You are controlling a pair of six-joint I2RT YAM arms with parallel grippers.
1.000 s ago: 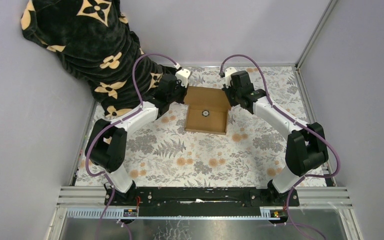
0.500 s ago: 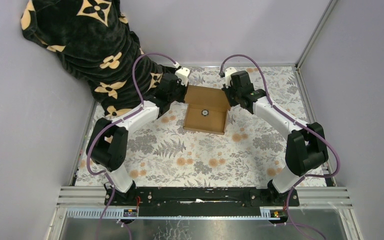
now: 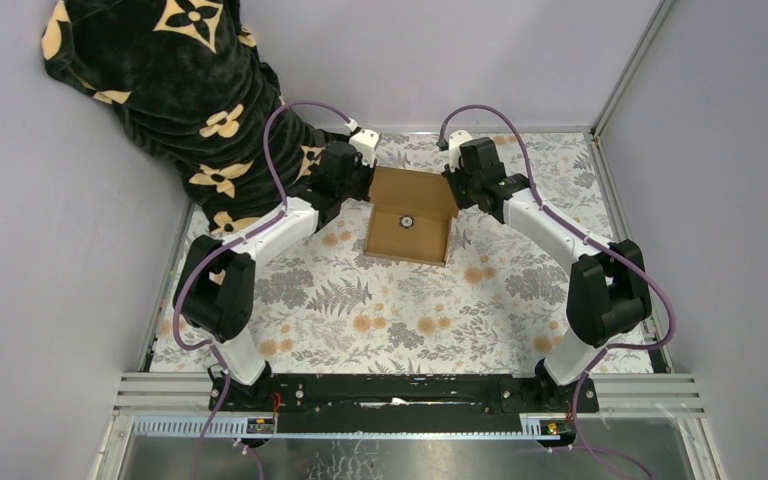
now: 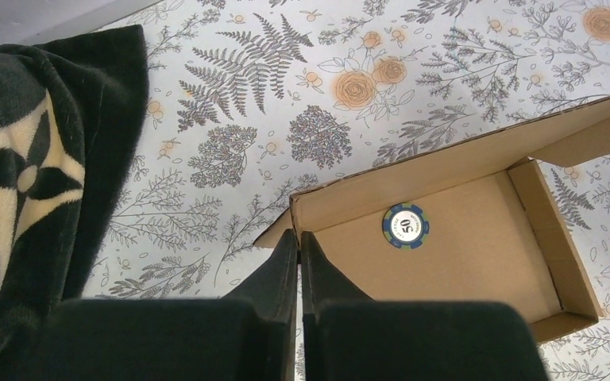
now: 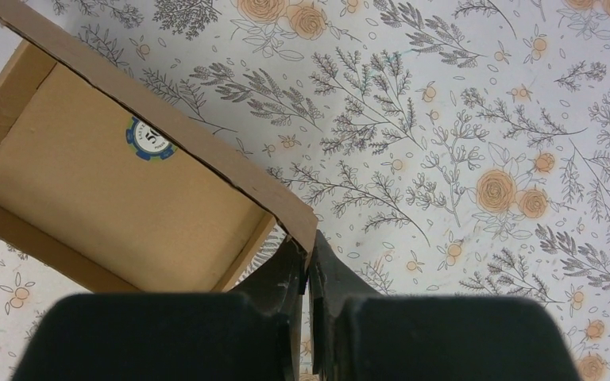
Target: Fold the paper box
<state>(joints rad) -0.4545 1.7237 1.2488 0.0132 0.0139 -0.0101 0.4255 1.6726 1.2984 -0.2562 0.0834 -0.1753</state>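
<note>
Step in hand, as I read it: bringing the lid over on the paper box (image 3: 407, 228), w/ both arms on it. The box sits at the far middle of the floral table (image 3: 360, 300). Its tray part is already up on its walls, open side up, and a blue poker chip (image 4: 405, 226) lies on the floor inside. The lid flap (image 3: 412, 186) stands raised along the tray's far edge. Left gripper (image 4: 298, 236) is clenched, fingers pressed nearly flat together, tips right at the lid's left corner where it meets the side wall. It looks to be pinching the card edge there, tho the wrist cam shows only a sliver of it. Right gripper (image 5: 308, 244) is likewise clenched, and there the lid's right corner plainly runs in btwn the two fingertips. So the box lies btwn the two grippers, each nipping one far corner, w/ the tray reaching back toward the arm bases. To do this well I'd swing both wrists back toward the arm bases and down in step, same rate, so the flap turns on its crease and doesn't twist or tear at a corner. Both grips are shallow, so a gentle pull only, or the card slips out. The tray is light & nothing pins it, so it may slide or tip; I'd bear down a little along the hinge line. The dark patterned blanket (image 3: 170, 90) lies just beside the left arm; I'd watch for a snag.
</note>
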